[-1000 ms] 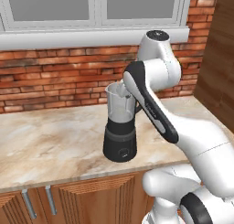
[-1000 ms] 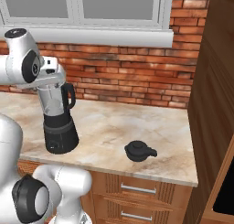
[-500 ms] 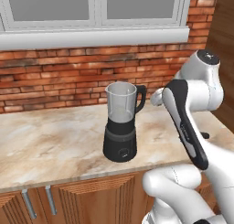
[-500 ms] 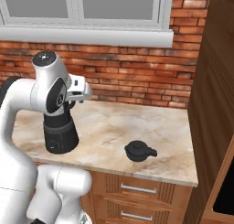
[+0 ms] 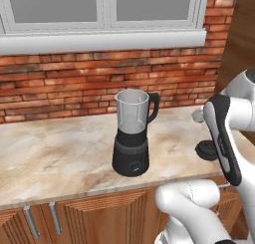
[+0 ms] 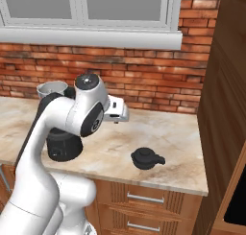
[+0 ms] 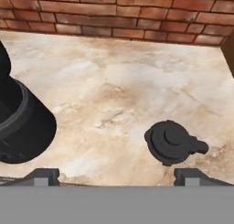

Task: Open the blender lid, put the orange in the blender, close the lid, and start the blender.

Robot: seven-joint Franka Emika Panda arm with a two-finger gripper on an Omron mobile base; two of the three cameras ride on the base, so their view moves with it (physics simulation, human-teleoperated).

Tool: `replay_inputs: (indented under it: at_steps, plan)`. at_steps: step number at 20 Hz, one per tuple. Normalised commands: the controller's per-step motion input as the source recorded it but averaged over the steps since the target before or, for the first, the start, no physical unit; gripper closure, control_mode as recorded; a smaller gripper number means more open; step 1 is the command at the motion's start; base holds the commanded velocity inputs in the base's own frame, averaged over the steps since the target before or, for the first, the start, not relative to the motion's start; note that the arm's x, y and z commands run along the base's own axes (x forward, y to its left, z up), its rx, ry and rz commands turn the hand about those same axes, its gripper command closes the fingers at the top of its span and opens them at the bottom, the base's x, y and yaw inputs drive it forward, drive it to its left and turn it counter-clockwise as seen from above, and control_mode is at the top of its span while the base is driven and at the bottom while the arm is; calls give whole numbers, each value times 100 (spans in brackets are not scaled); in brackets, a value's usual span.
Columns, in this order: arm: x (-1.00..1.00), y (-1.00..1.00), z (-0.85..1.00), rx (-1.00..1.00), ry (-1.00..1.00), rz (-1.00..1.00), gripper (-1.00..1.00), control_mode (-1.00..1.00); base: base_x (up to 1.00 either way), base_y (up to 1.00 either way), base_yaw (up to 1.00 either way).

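Evenly and brightly lit, flat rendered light with no clear source. Soft, faint shadows beneath the blender point(image 5: 132, 141) and the blender lid point(image 7: 171, 142) on the counter point(image 5: 60, 153). No glare. Slightly soft, low-resolution textures throughout; no edge distortion.

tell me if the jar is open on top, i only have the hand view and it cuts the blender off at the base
Observer: yes, the left base view shows the jar of the blender with a bare rim, nothing on it.
Operator: which way is its handle
Observer: the handle is on the side facing the blender lid, which lies on the counter.
Operator: is the hand down at the counter
Observer: no, in the right base view the hand hangs well above the counter, between the blender and the lid.
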Motion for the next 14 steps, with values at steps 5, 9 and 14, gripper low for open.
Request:
replay_inputs:
  at_steps: [5,9,14]
  plan:
    - [-5,-63,-51,-12,0,3,-100,-100,0,0,0]
    - [0,-46,-37,-19,0,21,-100,-100,0,0,0]
    - [0,-41,-34,-26,4,31,-100,-100,0,0,0]
